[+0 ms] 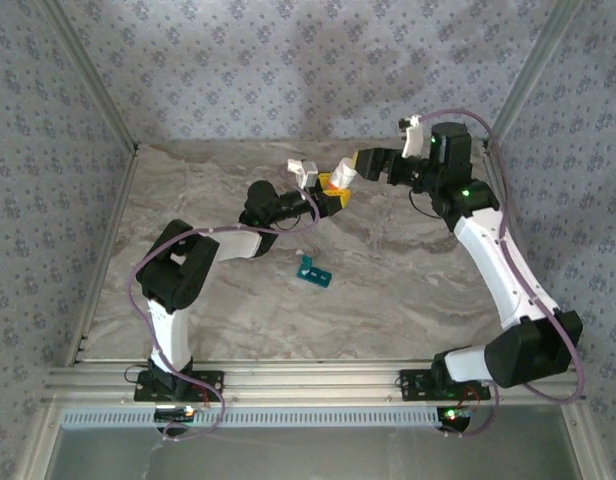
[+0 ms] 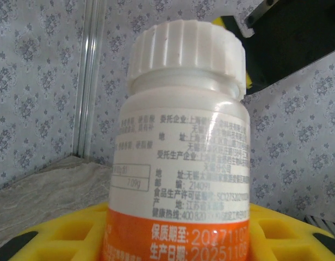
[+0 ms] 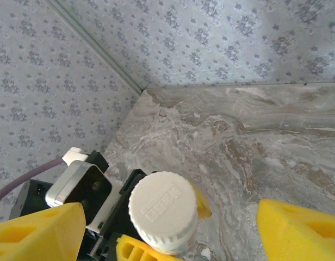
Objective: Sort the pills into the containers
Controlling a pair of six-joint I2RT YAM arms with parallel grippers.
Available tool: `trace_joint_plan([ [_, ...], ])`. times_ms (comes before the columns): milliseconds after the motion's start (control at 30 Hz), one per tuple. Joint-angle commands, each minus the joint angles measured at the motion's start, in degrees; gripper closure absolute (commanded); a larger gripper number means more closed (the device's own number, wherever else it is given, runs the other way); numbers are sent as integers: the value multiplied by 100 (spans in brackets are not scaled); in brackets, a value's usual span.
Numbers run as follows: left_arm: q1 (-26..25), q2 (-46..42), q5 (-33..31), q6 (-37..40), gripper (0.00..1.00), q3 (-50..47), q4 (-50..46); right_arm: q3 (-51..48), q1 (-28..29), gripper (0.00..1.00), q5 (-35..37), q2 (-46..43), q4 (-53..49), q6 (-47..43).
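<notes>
A white bottle (image 2: pixel 184 152) with an orange band and a ribbed white cap (image 3: pixel 163 209) is held tilted in my left gripper (image 2: pixel 178 242), whose yellow fingers (image 2: pixel 64 234) are shut on its lower part. My right gripper (image 3: pixel 170 231) hovers over the cap, open, with its yellow fingers (image 3: pixel 301 228) wide apart on either side and not touching it. Both grippers meet above the far middle of the table (image 1: pixel 333 188). The teal containers (image 1: pixel 314 272) lie on the marble table nearer the arms, apart from both grippers. The pills are out of view.
The marble table (image 1: pixel 408 270) is enclosed by patterned walls at the back and sides. A metal rail (image 1: pixel 308 378) runs along the near edge by the arm bases. Purple cables (image 1: pixel 138 285) loop beside both arms.
</notes>
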Motion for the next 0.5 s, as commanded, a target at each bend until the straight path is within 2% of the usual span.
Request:
trace_joint_plan([
  [0, -37, -5, 3, -85, 100, 114, 335, 28, 3, 17, -603, 176, 270, -190],
  [467, -72, 17, 28, -104, 100, 149, 322, 104, 127, 27, -751, 538, 431, -76],
])
